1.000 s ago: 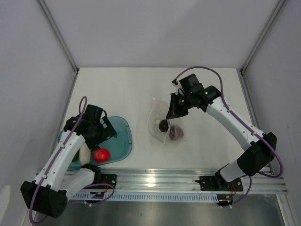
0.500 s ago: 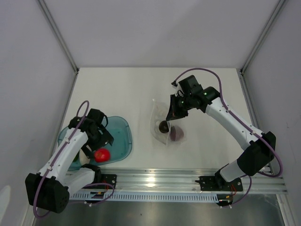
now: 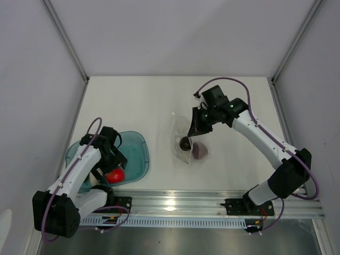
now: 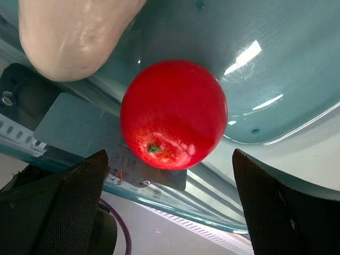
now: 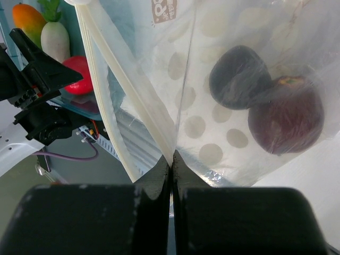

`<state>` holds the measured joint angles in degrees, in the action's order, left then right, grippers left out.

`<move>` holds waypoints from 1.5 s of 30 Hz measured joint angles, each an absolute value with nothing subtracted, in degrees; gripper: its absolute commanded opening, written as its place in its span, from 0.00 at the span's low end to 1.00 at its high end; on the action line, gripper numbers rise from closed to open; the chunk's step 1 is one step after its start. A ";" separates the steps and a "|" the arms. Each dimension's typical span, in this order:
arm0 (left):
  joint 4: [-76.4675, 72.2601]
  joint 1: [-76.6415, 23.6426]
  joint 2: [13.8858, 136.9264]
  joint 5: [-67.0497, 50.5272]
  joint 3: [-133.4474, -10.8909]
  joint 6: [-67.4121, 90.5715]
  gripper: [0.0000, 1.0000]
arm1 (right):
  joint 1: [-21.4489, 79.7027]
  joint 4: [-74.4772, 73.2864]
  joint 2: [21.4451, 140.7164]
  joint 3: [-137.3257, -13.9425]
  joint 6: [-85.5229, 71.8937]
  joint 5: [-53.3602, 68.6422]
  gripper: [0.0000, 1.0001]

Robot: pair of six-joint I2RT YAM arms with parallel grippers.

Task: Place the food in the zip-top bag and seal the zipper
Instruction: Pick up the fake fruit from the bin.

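Left claw (image 4: 169,175) spread wide astride red fruit (image 4: 172,114) in teal tray (image 4: 276,64), not touching, right claw (image 5: 171,164) clamped on zip-top bag (image 5: 239,53) edge

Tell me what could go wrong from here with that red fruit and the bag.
1. The red fruit is round and glossy, so the open left pincer might squirt it sideways toward the white piece.
2. The right pincer pinches only a thin edge of the zip-top bag. The film could slip free, letting the mouth sag.
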<state>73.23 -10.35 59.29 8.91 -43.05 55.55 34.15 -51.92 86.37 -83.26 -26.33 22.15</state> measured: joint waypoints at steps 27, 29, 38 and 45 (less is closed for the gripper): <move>63.42 -9.80 66.96 4.73 -37.50 55.20 0.81 | 33.17 -52.01 86.50 -83.26 -25.61 22.17 0.00; 63.22 -9.80 66.57 4.29 -37.28 55.13 0.74 | 33.15 -52.51 87.00 -83.44 -25.26 22.20 0.00; 61.04 -9.78 60.77 1.96 -35.07 54.94 0.21 | 33.08 -57.04 90.39 -87.85 -23.14 21.89 0.00; 60.34 -9.89 60.77 0.12 -34.92 54.28 0.01 | 32.95 -59.96 90.87 -89.43 -22.15 21.28 0.00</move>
